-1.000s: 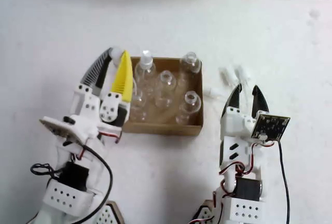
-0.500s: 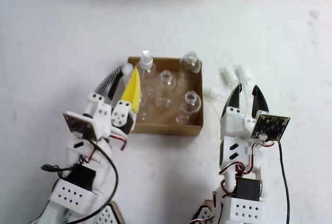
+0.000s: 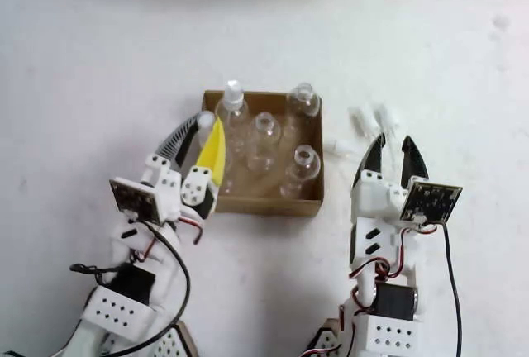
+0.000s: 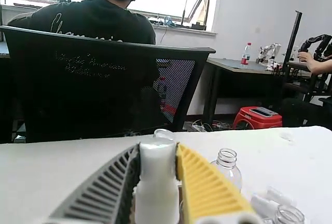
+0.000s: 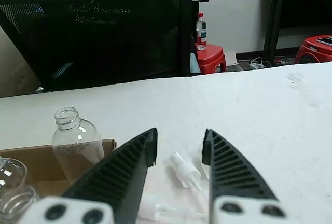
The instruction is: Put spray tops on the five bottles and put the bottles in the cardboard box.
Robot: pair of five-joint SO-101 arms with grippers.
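The white table (image 3: 99, 51) carries everything. Behind it stands a black mesh chair (image 4: 93, 79), and the pale print across its back is too faint to read.

The cardboard box (image 3: 260, 205) sits open between the 2 arms. The left gripper (image 3: 207, 123) is at the box's left wall, its grey and yellow fingers pressed onto a white top (image 3: 204, 119). That top is a plain, smooth cylinder standing upright between them. What hangs under it is hidden by the fingers.

The right gripper (image 3: 394, 140) lies on the table to the right of the box, apart from it, with its black fingers spread and nothing between them.

Inside the box stand 5 clear plastic bottles, the near left one partly hidden by the left gripper. The capped bottle (image 3: 232, 102) in the far left corner wears a white top. 3 have open necks: the middle bottle (image 3: 264, 130), the far right bottle (image 3: 303, 101) and the near right bottle (image 3: 302, 163).

Loose spray tops (image 3: 364, 117), small and white, lie right of the box, just past the right gripper's fingertips. 1 small top (image 3: 335, 146) lies close to the box's right wall.
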